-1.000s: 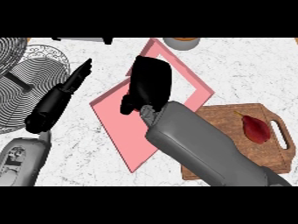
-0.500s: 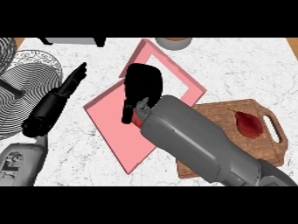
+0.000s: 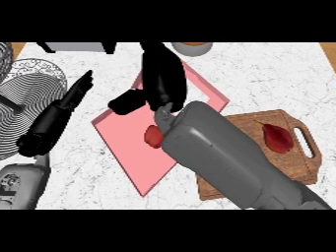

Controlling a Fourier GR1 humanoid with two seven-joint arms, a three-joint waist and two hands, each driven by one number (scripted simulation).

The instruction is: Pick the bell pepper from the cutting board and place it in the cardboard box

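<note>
Head view: right hand (image 3: 159,81) hangs over the pink cardboard box (image 3: 134,160), fingers straight, thumb splayed, grasping nothing. That looks like a drop-off pose, and a red pear (image 3: 277,138) lies on the cutting board (image 3: 298,166), well apart. The red patch (image 3: 153,136) by the wrist is the bell pepper. Left hand (image 3: 57,115) rests released, left of the box. Count: one box, one board, one sure pepper.
</note>
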